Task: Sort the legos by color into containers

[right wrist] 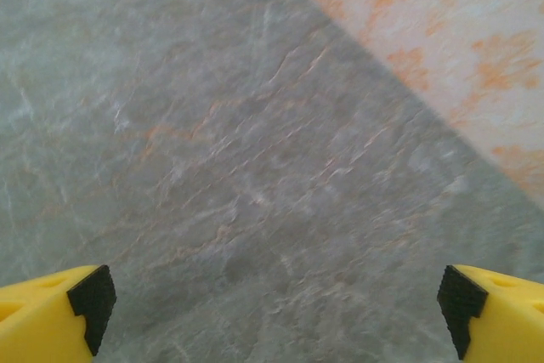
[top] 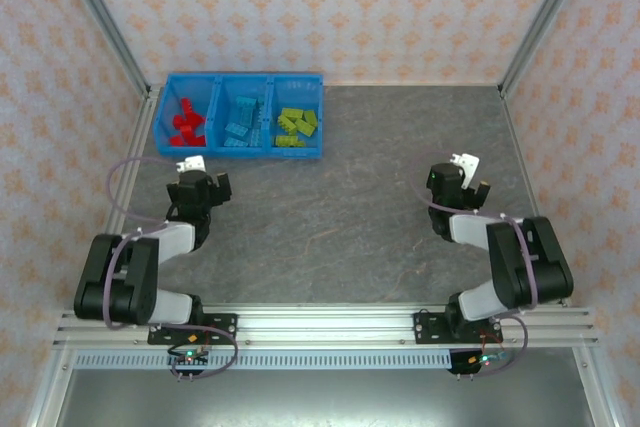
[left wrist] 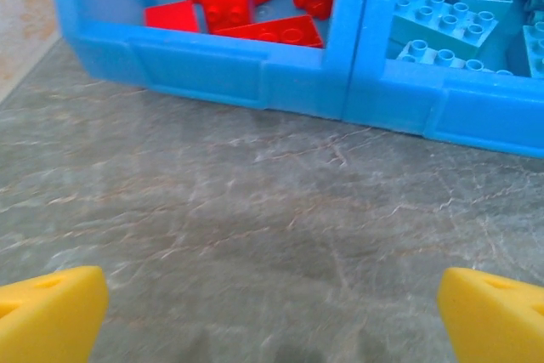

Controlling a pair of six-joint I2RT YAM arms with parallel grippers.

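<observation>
The grey, marbled stone-look counter (top: 380, 217) is carrying one long bright blue plastic bin (top: 240, 153), which is sitting just ahead of the left tool (top: 192, 163) and well off to the left of the right tool (top: 465, 162). Two blue dividers are splitting the bin into three compartments.

Both tools are hanging low over the counter with their jaws spread fully wide and nothing between them. In the left wrist view, the left tool (left wrist: 272, 312) is facing the bin's front wall (left wrist: 255, 74) from close by. The right tool (right wrist: 276, 303) is looking at bare counter beside the patterned wall (right wrist: 442, 48).

Every brick that can be seen is lying inside the bin. The red studded plastic bricks (top: 185, 122) are filling the compartment straight ahead of the left tool, the light blue studded bricks (top: 240, 119) the middle one, and the yellow-green studded bricks (top: 297, 127) the one nearest the right tool. The sort is looking finished.

The likeliest trouble is coming from the left tool's closeness to the bin. A forward sweep with jaws this wide could be shoving the front wall, sliding the bin or tipping bricks across a divider into the wrong colour.
</observation>
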